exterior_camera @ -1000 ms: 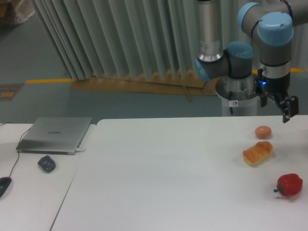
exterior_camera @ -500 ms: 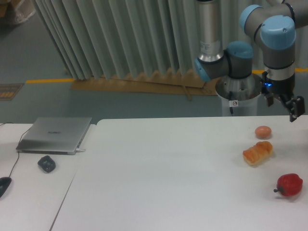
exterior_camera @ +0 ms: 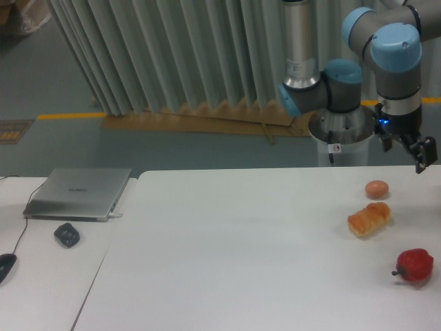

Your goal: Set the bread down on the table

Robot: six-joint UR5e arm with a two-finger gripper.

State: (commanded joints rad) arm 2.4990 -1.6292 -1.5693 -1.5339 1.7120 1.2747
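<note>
Silver laptop [exterior_camera: 78, 193], lid closed, lies on a separate side tabletop [exterior_camera: 48, 289] at far left, close to that surface's rear edge. A dark rounded object [exterior_camera: 67, 235] sits just in front of the laptop. A black mouse [exterior_camera: 5, 265] with its cable lies at the extreme left, partly cut by the frame. A narrow seam separates this side surface from the main white tabletop [exterior_camera: 241, 262].

The main tabletop shows a rounded rear-left corner. Its left and centre portions carry nothing visible; all items stand toward the right edge.

Near the right edge, three items form a rough line running from rear to front. A tan-orange egg lies nearest the rear edge. The bread [exterior_camera: 369, 219] lies flat on the tabletop just in front of the egg, apart from it, its long axis angled. A red pepper [exterior_camera: 414, 265] sits further forward, nearest the right edge, apart from the bread.

The tool [exterior_camera: 419, 153] hangs above and behind the rear edge at the right, well apart from the bread and raised clear of the egg. It holds nothing; its fingers are spread apart.
</note>
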